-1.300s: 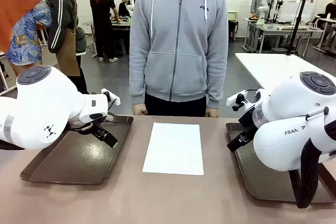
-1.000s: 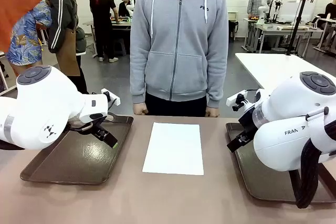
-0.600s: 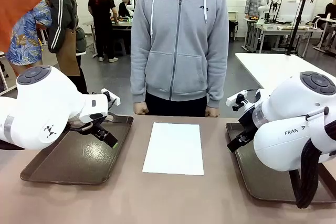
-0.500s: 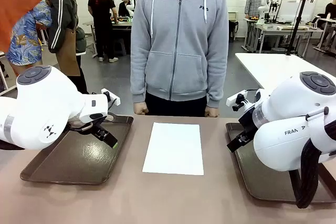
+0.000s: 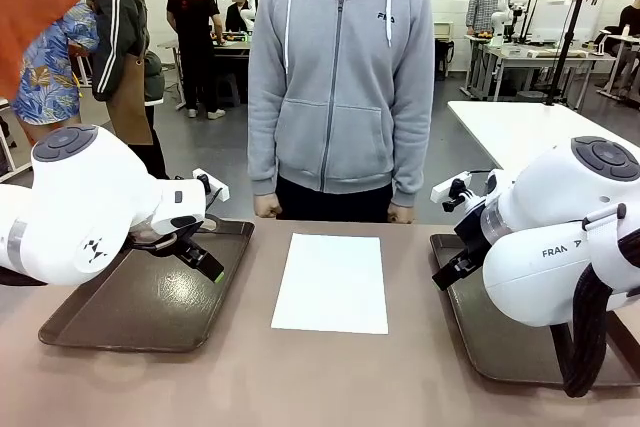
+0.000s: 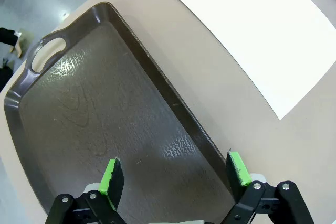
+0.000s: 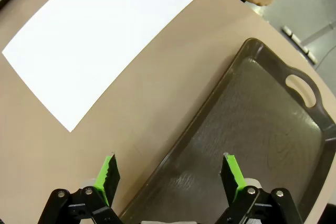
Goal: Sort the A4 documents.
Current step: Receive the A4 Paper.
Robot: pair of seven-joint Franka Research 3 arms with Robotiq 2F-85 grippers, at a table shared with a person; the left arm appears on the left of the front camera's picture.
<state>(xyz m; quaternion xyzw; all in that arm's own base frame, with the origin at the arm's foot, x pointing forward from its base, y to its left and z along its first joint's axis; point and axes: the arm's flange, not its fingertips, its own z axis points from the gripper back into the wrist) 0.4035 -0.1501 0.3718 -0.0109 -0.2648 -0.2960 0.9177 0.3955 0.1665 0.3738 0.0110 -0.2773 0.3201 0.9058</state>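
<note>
The A4 documents [image 5: 331, 282] lie as a flat white stack in the middle of the brown table, between two dark brown trays; they also show in the left wrist view [image 6: 257, 35] and the right wrist view [image 7: 97, 38]. My left gripper [image 5: 205, 259] [image 6: 176, 174] hangs open over the left tray [image 5: 120, 312], with nothing between its green pads. The right gripper [image 7: 170, 174] is open too, above the inner edge of the right tray [image 7: 252, 135], and it holds nothing. In the front view the right gripper [image 5: 447, 272] is plainly visible beside the arm.
A person in a grey hoodie [image 5: 340, 77] stands at the far edge, with both fists [image 5: 266, 207] resting near the table's rim. Both trays [image 5: 500, 337] [image 6: 89, 114] hold nothing. Another white table [image 5: 520, 127] stands at the back right.
</note>
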